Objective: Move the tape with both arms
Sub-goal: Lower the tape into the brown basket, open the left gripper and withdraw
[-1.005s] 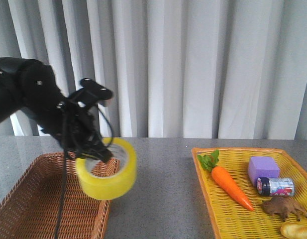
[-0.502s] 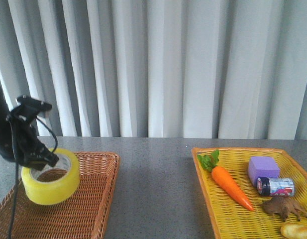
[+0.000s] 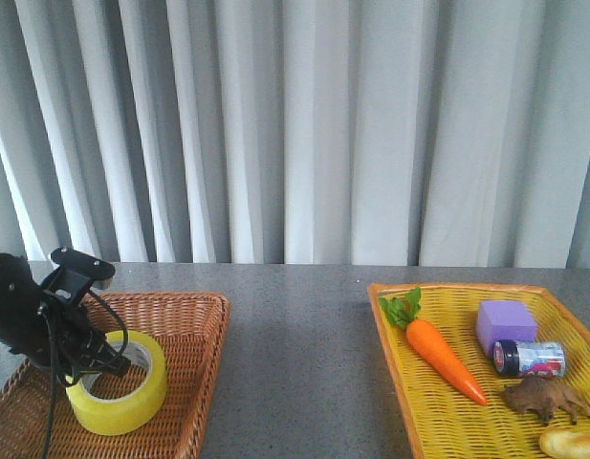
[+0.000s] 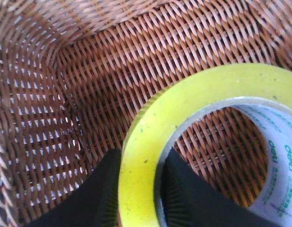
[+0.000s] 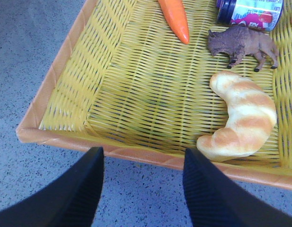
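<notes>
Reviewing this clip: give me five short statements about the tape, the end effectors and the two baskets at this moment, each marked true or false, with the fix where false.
1. The left end effector is shut on the wall of the yellow tape roll. True.
2. The tape roll is over the yellow tray. False: it is in the brown wicker basket on the left.
3. The right end effector is open and holds nothing. True.
4. The carrot lies in the brown basket. False: it lies in the yellow wicker tray on the right.
5. The right wrist view shows a croissant and a toy bison in the yellow tray. True.
</notes>
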Robot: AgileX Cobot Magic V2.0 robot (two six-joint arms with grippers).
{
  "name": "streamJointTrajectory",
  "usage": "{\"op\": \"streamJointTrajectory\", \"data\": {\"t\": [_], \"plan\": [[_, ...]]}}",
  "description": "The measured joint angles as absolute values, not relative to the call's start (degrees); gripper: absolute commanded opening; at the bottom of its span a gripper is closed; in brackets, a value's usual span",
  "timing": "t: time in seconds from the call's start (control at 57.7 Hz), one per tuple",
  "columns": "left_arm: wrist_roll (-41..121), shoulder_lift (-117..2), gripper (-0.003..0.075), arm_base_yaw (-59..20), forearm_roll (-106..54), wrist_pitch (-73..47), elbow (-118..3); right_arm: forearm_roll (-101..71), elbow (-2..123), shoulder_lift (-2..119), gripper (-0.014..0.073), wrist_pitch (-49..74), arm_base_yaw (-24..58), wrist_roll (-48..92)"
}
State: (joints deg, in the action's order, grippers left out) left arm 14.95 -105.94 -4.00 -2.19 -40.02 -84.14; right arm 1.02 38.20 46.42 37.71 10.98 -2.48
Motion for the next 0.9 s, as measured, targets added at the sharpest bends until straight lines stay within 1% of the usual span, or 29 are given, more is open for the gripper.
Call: {"op": "streamJointTrajectory", "data": {"t": [0.156,0.243,0.312,0.398,0.416,0.468,0.502,0.572,0.71,0.901], "plan": [[14.95,-105.94,0.0188,-4.0,-2.2,-37.7,-82.57,1.02,38.2,46.42,0.0372,37.71,10.98,-2.48],[14.95,-105.94,0.0226,-4.0,-2.25,-37.7,-82.57,1.02,38.2,46.42,0.0372,37.71,10.98,-2.48],[14.87,-105.94,0.0287,-4.0,-2.37,-37.75,-82.57,1.02,38.2,46.42,0.0372,37.71,10.98,-2.48],[14.75,-105.84,0.0398,-4.0,-2.48,-37.81,-82.57,1.02,38.2,46.42,0.0372,37.71,10.98,-2.48],[14.75,-105.84,0.0407,-4.0,-2.47,-37.87,-82.57,1.02,38.2,46.42,0.0372,37.71,10.98,-2.48],[14.73,-105.78,0.0467,-4.0,-2.53,-37.93,-82.57,1.02,38.2,46.42,0.0372,37.71,10.98,-2.48],[14.73,-105.65,0.0496,-4.0,-2.53,-37.93,-82.57,1.02,38.2,46.42,0.0372,37.71,10.98,-2.48],[14.73,-105.06,0.0528,-4.0,-2.59,-38.3,-82.57,1.02,38.2,46.42,0.0372,37.71,10.98,-2.48],[14.73,-101.95,0.0535,-4.0,-2.64,-40.33,-82.57,1.02,38.2,46.42,0.0372,37.71,10.98,-2.48],[14.51,-93.68,0.0535,-4.0,-2.69,-43.79,-82.57,1.02,38.2,46.42,0.0372,37.71,10.98,-2.48]]}}
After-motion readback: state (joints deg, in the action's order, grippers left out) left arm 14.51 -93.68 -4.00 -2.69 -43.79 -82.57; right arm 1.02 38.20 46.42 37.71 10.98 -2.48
